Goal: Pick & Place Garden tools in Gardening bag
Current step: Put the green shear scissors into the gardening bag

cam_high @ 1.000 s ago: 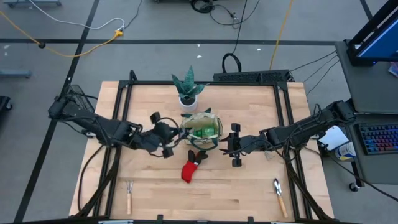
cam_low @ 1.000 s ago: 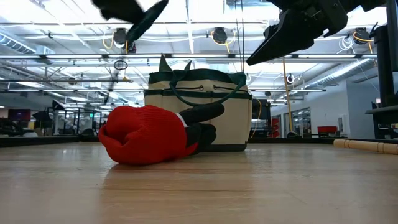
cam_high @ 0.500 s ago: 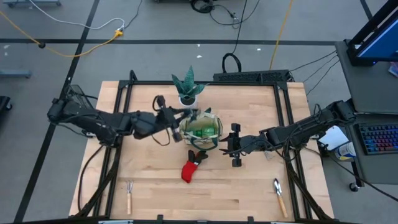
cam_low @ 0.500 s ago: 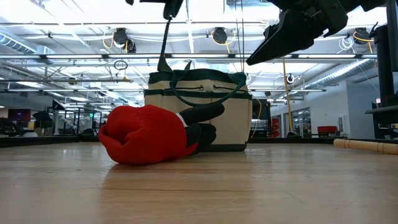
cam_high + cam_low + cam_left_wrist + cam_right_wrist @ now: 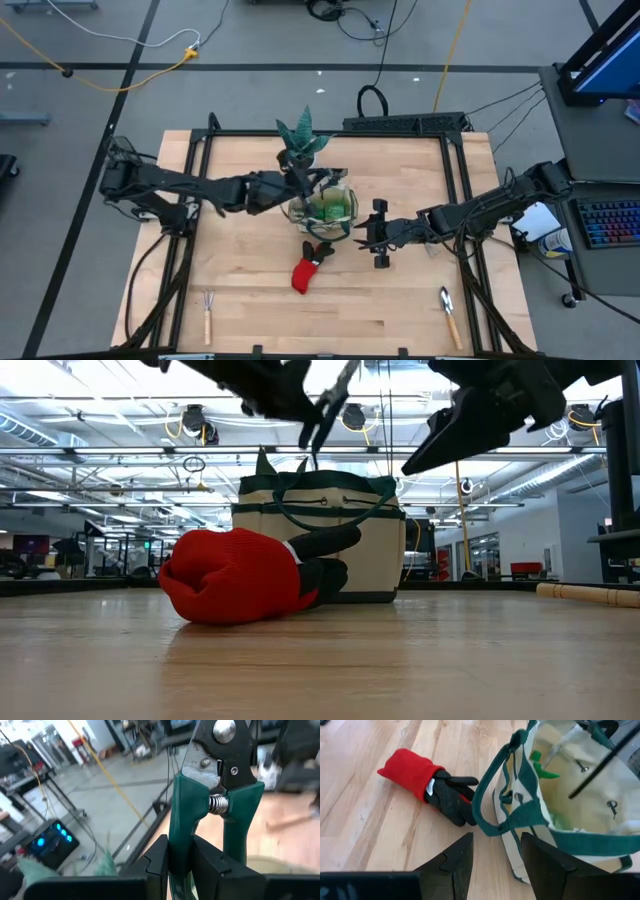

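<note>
The gardening bag (image 5: 327,207), beige with green trim, stands open at mid-table with a green spray bottle (image 5: 543,768) inside. My left gripper (image 5: 303,182) hangs over the bag's far-left rim, shut on green-handled pruning shears (image 5: 216,780). In the low view the shears (image 5: 322,418) slant down toward the bag (image 5: 320,540). The red-and-black glove (image 5: 308,267) lies on the table just near of the bag. A fork (image 5: 208,312) lies near left and a trowel (image 5: 449,314) near right. My right gripper (image 5: 376,234) waits open beside the bag's right side. My left gripper pinches one green handle of the shears (image 5: 181,840) between its two fingers (image 5: 156,862); the other handle (image 5: 241,820) stays outside the hold. The shears stand crosswise to the fingers, blades up and handles down. They are lifted clear above the bag's opening.
A spiky green plant in a white pot (image 5: 302,145) stands just beyond the bag, close to my left gripper. Bare wood lies in front of the glove and along the near edge between fork and trowel. Black frame rails (image 5: 190,220) run along both table sides.
My left gripper has swung toward the table's far and right side, from beside the bag's left to above its far-left rim, turning as it went. The shears have travelled with it, held off the table throughout.
</note>
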